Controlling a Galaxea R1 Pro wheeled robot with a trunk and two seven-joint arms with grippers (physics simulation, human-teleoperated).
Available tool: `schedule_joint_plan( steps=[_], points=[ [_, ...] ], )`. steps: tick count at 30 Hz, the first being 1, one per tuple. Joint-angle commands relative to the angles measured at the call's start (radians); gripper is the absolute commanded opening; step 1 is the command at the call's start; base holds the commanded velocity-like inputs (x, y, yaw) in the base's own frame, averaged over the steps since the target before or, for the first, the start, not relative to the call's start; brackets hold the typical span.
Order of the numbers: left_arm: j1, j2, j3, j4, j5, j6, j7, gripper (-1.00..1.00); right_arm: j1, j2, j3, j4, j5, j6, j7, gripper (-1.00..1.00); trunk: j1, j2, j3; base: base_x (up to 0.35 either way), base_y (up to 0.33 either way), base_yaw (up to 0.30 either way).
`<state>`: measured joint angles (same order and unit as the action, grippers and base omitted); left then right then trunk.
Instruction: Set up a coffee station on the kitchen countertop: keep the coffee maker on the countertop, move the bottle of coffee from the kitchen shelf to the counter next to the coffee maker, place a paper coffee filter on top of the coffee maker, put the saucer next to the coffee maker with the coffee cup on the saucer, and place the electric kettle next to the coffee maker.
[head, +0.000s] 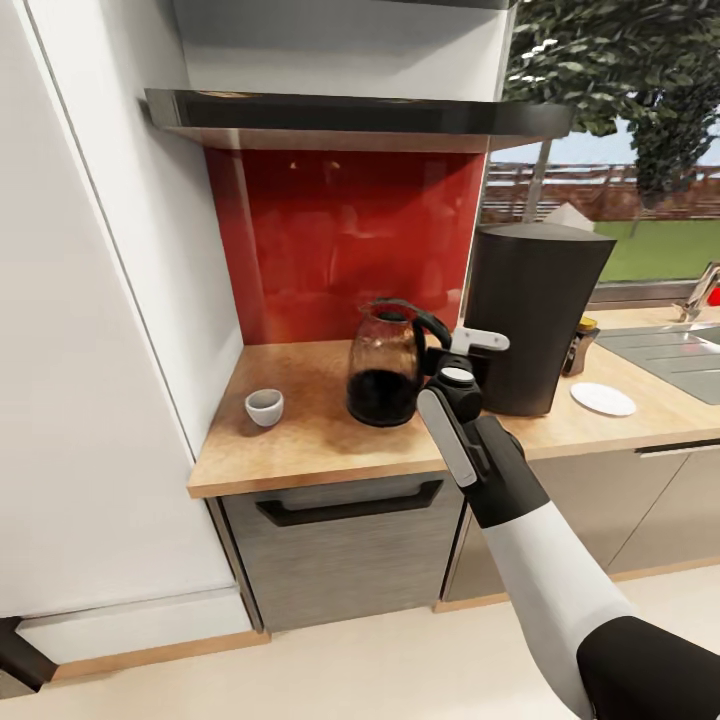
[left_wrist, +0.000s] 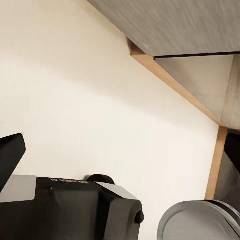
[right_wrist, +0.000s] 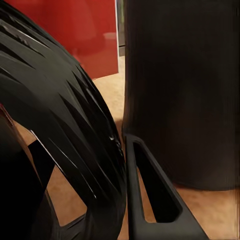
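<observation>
Head view shows the electric kettle (head: 385, 365) upright on the surface (head: 300, 440), with the right gripper (head: 447, 360) at its looped black handle (head: 430, 335); the right wrist view puts that ribbed handle (right_wrist: 75, 130) hard against one finger (right_wrist: 150, 200), but whether the fingers pinch it or stand spread around it I cannot tell. Just past the fingers, on the side away from the kettle, stands the coffee maker (head: 530, 310), its dark body touching nothing of the gripper in what shows, and a white point of the paper coffee filter (head: 570, 215) peeks over its top. Beyond the coffee maker from the fingers sit the bottle of coffee (head: 578, 345), tucked close against the machine, and the saucer (head: 603, 399), bare. On the kettle's far side from the fingers, near the wall, rests the coffee cup (head: 265, 406). Above all this hangs the kitchen shelf (head: 350, 115), over a red backsplash (head: 340, 230). Left wrist view looks down at pale floor (left_wrist: 100, 100) and cabinet fronts (left_wrist: 190, 25).
</observation>
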<state>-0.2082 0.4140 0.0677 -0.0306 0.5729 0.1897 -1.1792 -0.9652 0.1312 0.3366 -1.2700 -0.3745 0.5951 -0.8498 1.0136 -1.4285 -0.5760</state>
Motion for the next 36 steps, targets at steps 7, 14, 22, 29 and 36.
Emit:
schedule_joint_plan(
  steps=[7,14,22,29,36],
  points=[
    [0.000,0.000,0.007,0.000,-0.004,0.010,-0.003,1.00,-0.001,0.001,0.004,0.000,-0.004,0.005,-0.089,-1.00,0.000,-0.001,-0.001,0.000,0.000,0.000],
    [0.000,0.000,0.007,0.000,-0.004,0.010,-0.003,1.00,-0.003,0.001,0.005,0.001,-0.004,0.006,-0.185,-1.00,0.000,-0.001,-0.001,0.000,0.000,0.000],
    [0.000,0.000,0.007,0.000,-0.004,0.010,-0.003,1.00,-0.003,0.002,0.005,0.003,-0.004,0.048,-0.210,-1.00,0.000,-0.001,-0.001,0.000,0.000,0.000],
    [0.000,0.000,0.006,0.000,-0.004,0.010,-0.003,1.00,-0.003,0.004,0.005,0.003,-0.003,0.054,-0.210,-1.00,0.000,-0.001,-0.001,0.000,0.000,0.000],
    [0.000,0.000,0.006,0.000,-0.004,0.010,-0.003,1.00,-0.003,0.007,0.004,0.003,-0.003,0.054,-0.210,-1.00,0.000,-0.001,-0.001,0.000,0.000,0.000]
  ],
)
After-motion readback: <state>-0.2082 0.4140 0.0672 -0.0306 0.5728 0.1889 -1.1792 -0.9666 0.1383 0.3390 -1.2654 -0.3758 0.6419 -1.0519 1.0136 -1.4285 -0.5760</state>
